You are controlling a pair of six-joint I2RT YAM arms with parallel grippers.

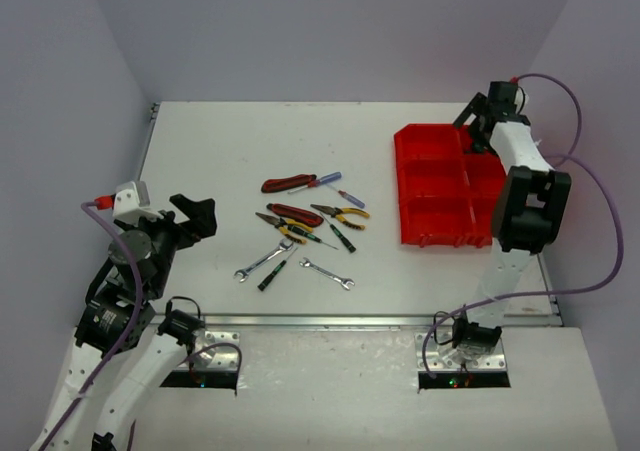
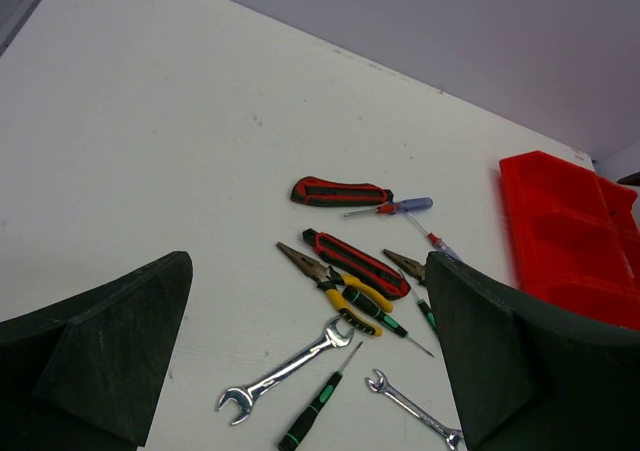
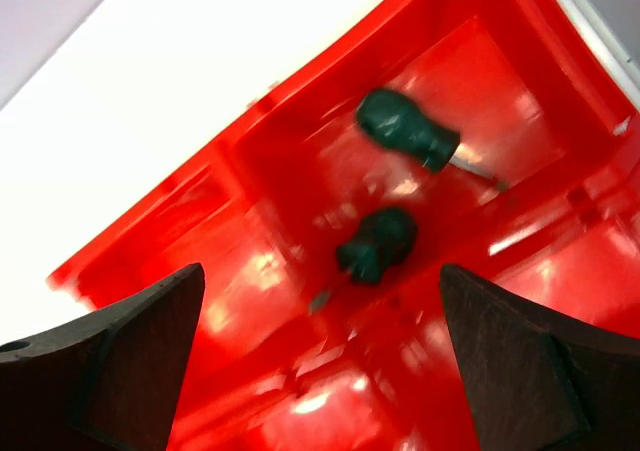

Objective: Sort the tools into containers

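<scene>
The tools lie in a loose cluster at mid-table: a silver wrench (image 1: 264,260), a smaller wrench (image 1: 328,273), a green-black screwdriver (image 1: 275,273), yellow-black pliers (image 1: 340,214) and red-black handled tools (image 1: 288,183). My left gripper (image 1: 195,214) is open and empty, left of the cluster and above the table. In the left wrist view its jaws frame the wrench (image 2: 285,371) and pliers (image 2: 335,286). My right gripper (image 1: 478,123) is open and empty over the red tray (image 1: 448,186). Two stubby green screwdrivers (image 3: 405,126) (image 3: 377,243) lie in the compartment below it.
A blue-handled screwdriver (image 1: 322,180) and a second blue-handled one (image 1: 350,198) lie at the far side of the cluster. The tray's near wall (image 2: 565,236) shows at the right of the left wrist view. Purple walls enclose the table on three sides.
</scene>
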